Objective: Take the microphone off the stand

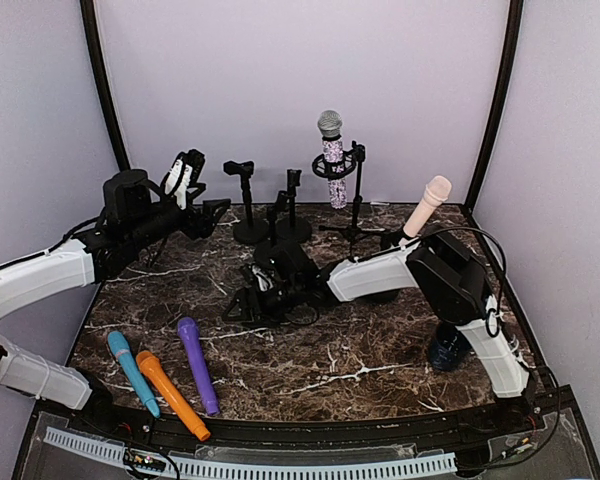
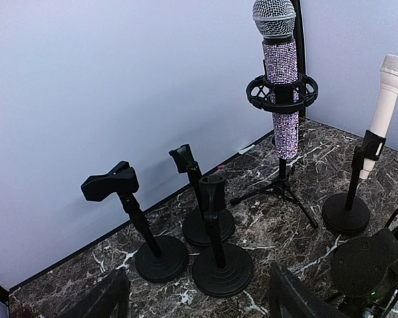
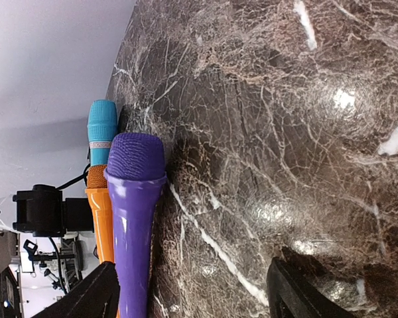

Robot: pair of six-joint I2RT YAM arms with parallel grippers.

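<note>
The glitter microphone (image 1: pixel 332 160) stands upright in the ring mount of the tripod stand (image 1: pixel 356 215). Just right of the tripod stand, a cream microphone (image 1: pixel 426 205) sits tilted in a clip. Left of the tripod stand, three empty clip stands (image 1: pixel 248 200) are grouped close together.

Left gripper (image 1: pixel 185 172): raised, well left of the tripod stand, fingers spread, nothing between them.

Right gripper (image 1: pixel 242 300): low over the marble table (image 1: pixel 380 350), in front and left of the tripod stand, fingers spread, empty.

The purple microphone (image 1: pixel 196 362), orange microphone (image 1: pixel 170 393) and blue microphone (image 1: pixel 132 372) lie flat, well in front and left of the tripod stand.
</note>
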